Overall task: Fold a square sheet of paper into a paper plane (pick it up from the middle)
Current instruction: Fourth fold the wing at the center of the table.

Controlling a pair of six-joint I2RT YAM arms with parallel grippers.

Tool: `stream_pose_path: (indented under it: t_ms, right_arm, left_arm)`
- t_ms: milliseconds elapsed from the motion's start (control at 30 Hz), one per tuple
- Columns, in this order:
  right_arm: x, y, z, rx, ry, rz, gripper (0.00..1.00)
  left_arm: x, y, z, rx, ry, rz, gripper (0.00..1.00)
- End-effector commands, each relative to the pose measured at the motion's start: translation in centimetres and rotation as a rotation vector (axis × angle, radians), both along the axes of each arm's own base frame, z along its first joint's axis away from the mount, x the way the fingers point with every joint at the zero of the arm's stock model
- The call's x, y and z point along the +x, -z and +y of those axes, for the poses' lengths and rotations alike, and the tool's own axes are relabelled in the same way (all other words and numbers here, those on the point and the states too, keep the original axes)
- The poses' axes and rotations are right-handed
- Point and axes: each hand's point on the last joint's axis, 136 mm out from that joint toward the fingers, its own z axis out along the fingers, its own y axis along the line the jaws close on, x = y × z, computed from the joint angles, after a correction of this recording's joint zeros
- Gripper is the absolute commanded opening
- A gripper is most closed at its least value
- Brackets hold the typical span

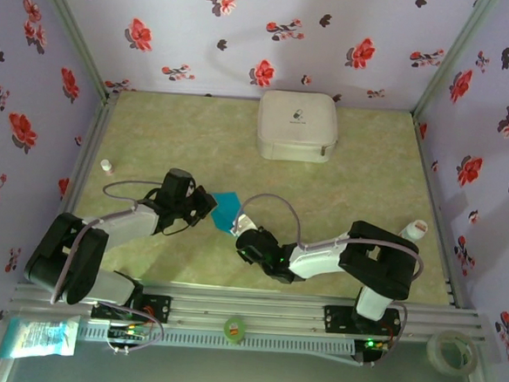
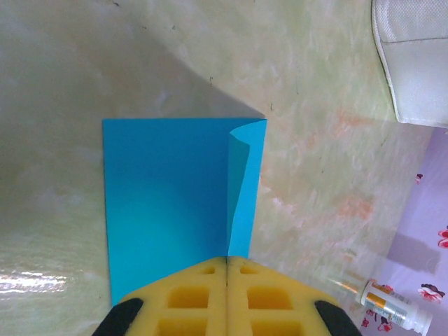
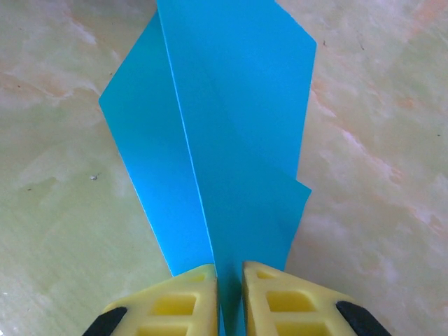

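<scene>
Leaning low inward, left arm (image 1: 130,222) and right arm (image 1: 320,258); jaws at turquoise paper (image 1: 226,209)

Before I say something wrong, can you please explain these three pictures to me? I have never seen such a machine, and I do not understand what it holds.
These are two robot arms, each ending in a two-finger gripper. The wide picture is from a camera above and behind them: you see the green table, a white case at its far side, and a folded blue paper between the arms. The other two pictures come from cameras on the wrists, so the yellow fingers appear at the bottom. The left gripper is shut on the paper's edge. The paper also passes between the fingers of the right gripper, which stand slightly apart; whether they pinch it, I cannot tell.
</scene>
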Motion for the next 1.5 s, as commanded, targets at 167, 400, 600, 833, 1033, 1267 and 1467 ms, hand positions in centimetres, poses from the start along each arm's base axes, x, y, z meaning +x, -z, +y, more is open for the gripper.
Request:
stream_pose_path:
  t_ms: [167, 400, 600, 833, 1033, 1267, 1467]
  right_arm:
    - [0.7, -0.3, -0.6, 0.012, 0.055, 0.001, 0.18]
    - [1.0, -0.5, -0.3, 0.023, 0.058, 0.006, 0.15]
    - [1.0, -0.3, -0.2, 0.03, 0.054, 0.022, 0.11]
    - [1.1, -0.3, 0.0, 0.047, 0.057, 0.039, 0.04]
    - [1.1, 0.2, 0.0, 0.094, 0.08, 0.097, 0.0]
    - [1.1, -0.1, 0.0, 0.142, 0.102, 0.118, 0.0]
    - [1.3, -0.3, -0.2, 0.158, 0.127, 0.126, 0.0]
  left_arm:
    - [0.3, -1.0, -0.3, -0.023, 0.011, -0.012, 0.0]
    - [0.4, -1.0, -0.3, -0.026, 0.012, -0.015, 0.0]
    - [0.4, -1.0, -0.3, -0.029, 0.01, -0.015, 0.0]
    - [0.5, -1.0, -0.3, -0.032, 0.006, -0.016, 0.03]
    - [0.6, -1.9, -0.1, -0.017, 0.013, -0.045, 0.28]
    - [-0.1, -2.8, 1.1, 0.037, 0.014, -0.079, 0.35]
    - [-0.5, -2.9, 2.0, 0.083, 0.02, -0.095, 0.38]
